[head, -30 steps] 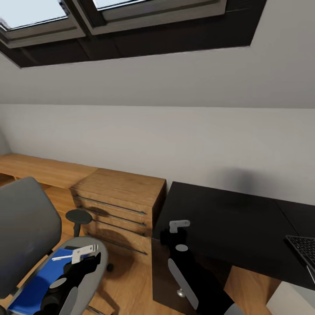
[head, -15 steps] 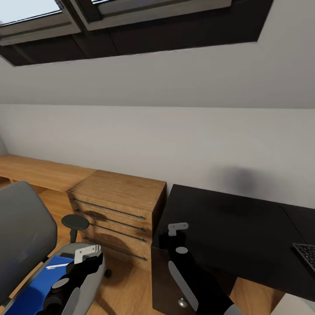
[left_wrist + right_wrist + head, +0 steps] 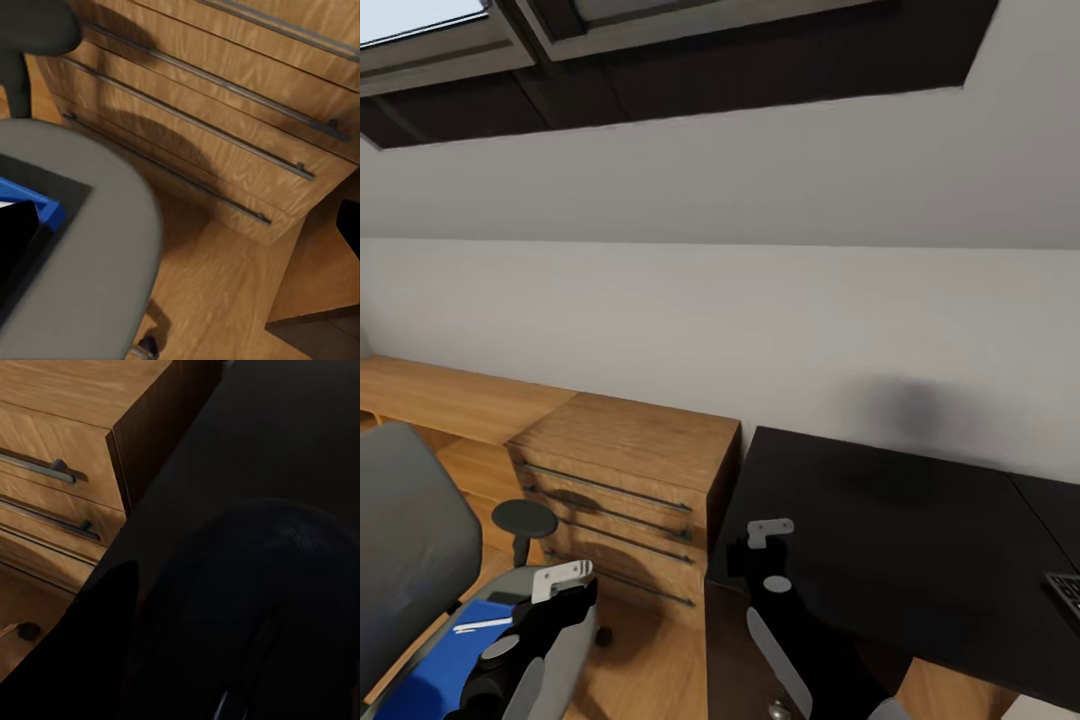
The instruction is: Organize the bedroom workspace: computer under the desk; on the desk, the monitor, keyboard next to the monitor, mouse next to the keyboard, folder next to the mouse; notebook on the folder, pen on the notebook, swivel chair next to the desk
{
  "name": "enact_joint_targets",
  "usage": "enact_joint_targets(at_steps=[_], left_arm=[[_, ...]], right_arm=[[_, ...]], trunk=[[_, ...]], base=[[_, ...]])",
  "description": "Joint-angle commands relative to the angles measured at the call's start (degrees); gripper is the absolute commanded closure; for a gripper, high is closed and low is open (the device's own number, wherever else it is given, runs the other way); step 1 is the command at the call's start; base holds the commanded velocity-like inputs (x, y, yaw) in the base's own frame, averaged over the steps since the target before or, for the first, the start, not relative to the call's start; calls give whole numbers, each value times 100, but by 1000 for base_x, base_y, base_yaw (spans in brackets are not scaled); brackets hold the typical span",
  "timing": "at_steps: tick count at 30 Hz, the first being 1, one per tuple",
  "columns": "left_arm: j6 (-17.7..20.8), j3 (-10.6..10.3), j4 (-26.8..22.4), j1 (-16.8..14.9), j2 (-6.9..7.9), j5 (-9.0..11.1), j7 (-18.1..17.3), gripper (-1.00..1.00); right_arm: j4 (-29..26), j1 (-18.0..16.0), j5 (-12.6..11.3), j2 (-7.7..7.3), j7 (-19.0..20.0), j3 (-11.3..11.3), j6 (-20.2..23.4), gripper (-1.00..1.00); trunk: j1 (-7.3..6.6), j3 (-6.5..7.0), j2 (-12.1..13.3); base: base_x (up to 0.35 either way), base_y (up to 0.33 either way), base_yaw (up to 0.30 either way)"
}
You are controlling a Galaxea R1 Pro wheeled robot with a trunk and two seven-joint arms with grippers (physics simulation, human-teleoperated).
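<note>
Under the sloped white wall, the desk bears the keyboard at its far right end, well apart from the right gripper at the desk's left edge, seemingly clenched on the mouse; the left gripper, left of the desk, has a grip I cannot tell.

grained wooden drawer chest, glossy black desk, matt padded swivel chair

White pen lies on blue folder on swivel chair
</note>
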Motion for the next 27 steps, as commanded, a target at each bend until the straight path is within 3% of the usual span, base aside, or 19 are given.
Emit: enact_joint_targets(at_steps=[1,6,14,19,27], left_arm=[[17,-27,-8,-4,7,61,57,-100],[14,-84,-6,-4,7,62,57,-100],[49,-173,-40,-4,-2,81,57,-100],[52,-203,-109,-4,-6,90,50,-100],[53,-204,-168,-4,-172,109,59,-100]], right_arm=[[45,-6,-41,0,-37,21,-41,100],[346,-6,-30,19,-37,31,-218,100],[1286,-33,5,64,189,26,-1017,100],[1474,-39,5,74,252,26,-1194,100],[1802,-43,5,137,570,26,-1584,100]], trunk=[[1,-7,-4],[1,-7,-4],[1,-7,-4],[1,-7,-4],[1,-7,-4]], base=[[109,0,0],[211,0,0],[72,0,0],[8,0,0],[1,0,0]])
